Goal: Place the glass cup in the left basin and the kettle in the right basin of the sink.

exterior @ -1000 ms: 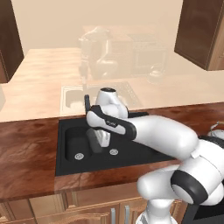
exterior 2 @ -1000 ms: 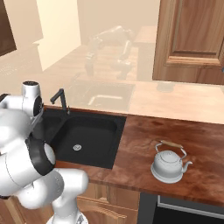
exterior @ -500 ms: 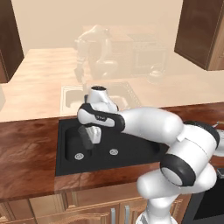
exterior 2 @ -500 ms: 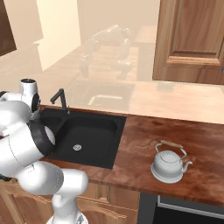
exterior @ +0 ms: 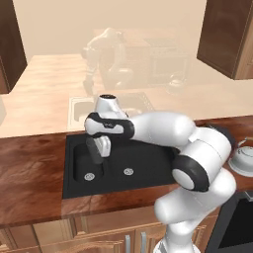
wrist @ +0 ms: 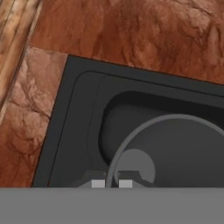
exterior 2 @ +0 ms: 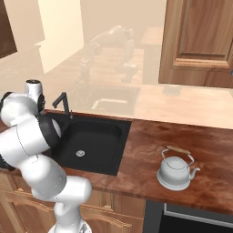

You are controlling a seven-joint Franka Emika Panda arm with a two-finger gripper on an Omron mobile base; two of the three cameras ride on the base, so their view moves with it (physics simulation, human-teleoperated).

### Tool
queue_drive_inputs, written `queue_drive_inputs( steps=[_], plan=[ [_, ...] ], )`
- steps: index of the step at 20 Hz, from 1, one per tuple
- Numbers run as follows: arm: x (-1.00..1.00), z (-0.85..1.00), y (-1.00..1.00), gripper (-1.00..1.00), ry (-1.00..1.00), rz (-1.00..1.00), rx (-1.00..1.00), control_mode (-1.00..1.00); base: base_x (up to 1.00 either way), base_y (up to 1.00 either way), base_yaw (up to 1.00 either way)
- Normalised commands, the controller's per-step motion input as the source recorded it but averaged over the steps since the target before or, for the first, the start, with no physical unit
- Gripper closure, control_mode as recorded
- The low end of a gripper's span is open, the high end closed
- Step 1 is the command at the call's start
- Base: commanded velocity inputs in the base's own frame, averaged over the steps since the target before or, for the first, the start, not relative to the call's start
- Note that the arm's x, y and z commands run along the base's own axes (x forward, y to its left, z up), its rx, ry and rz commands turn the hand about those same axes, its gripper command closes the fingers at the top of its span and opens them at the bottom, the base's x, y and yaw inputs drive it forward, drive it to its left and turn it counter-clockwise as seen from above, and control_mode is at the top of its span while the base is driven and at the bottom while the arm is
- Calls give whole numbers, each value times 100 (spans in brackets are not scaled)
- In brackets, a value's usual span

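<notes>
My gripper [exterior: 100, 150] hangs low over the left basin [exterior: 80, 166] of the black sink [exterior: 69, 190], shut on the wall of the glass cup [exterior: 93, 148], a greyish tumbler. In the hand view the gripper [wrist: 111, 183] pinches the glass cup's rim [wrist: 148, 123]. Below it lies the left basin [wrist: 105, 127]. The right basin [exterior: 148, 165] holds nothing. The silvery kettle [exterior 2: 175, 172] stands upright on the counter right of the sink, also at the kettle's spot [exterior: 244, 159] on the frame edge.
A slim black faucet [exterior 2: 64, 103] rises behind the sink. Dark wood counter [exterior 2: 150, 141] lies between sink and kettle. A dark oven front [exterior: 237, 227] sits below the counter at the right. Wall cabinets [exterior 2: 200, 41] hang above.
The hand has shifted a little to the left with the glass cup, from near the divider to over the left basin. The arm's elbow has risen and swung in slightly to the left. The kettle has not moved.
</notes>
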Motion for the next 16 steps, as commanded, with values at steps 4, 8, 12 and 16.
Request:
queue_drive_inputs(
  steps=[4, 8, 12, 16],
  plan=[
    [19, -27, 15, 100, -1, 0, 0, -100, 0, 0, 0],
    [10, -34, 18, 100, -2, 0, 0, -100, 0, 0, 0],
    [9, -33, 15, 100, -5, 0, 0, -100, 0, 0, 0],
    [9, -36, 17, 100, -4, 0, 0, -100, 0, 0, 0]
  ],
)
